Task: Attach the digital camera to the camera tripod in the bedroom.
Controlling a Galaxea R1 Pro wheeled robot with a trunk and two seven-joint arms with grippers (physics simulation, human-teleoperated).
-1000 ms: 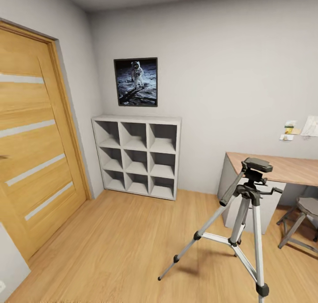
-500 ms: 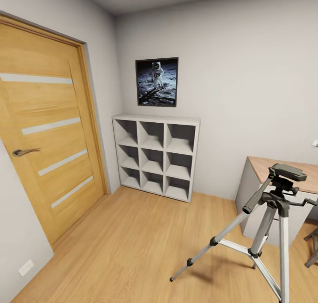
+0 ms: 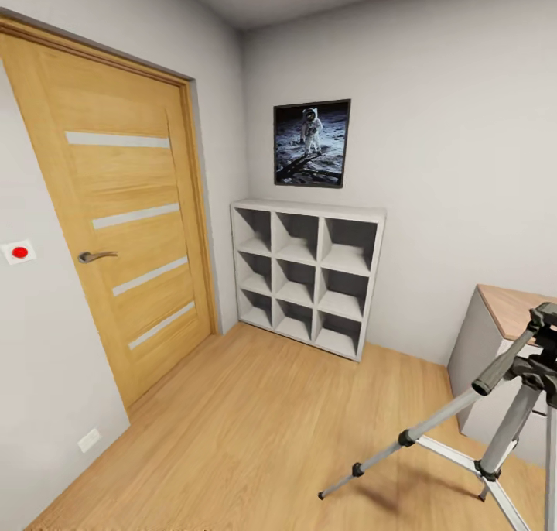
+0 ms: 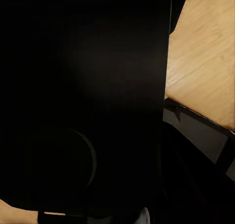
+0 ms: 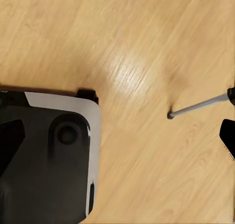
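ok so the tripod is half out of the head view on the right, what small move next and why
Probably keep turning to the left. The tripod is cut by the head view's right edge, its head barely in frame, while the door and the cube shelf take the middle. No camera is visible here, so looking for it first seems the sensible step before any reaching.

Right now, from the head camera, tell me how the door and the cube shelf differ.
The door is warm orange wood; the cube shelf is pale grey. The door is tall, reaching almost to the ceiling, while the shelf is low, topping out at about the height of the door's handle. The door is a flat closed panel; the shelf is nine open compartments. Both stand at floor level along the walls.
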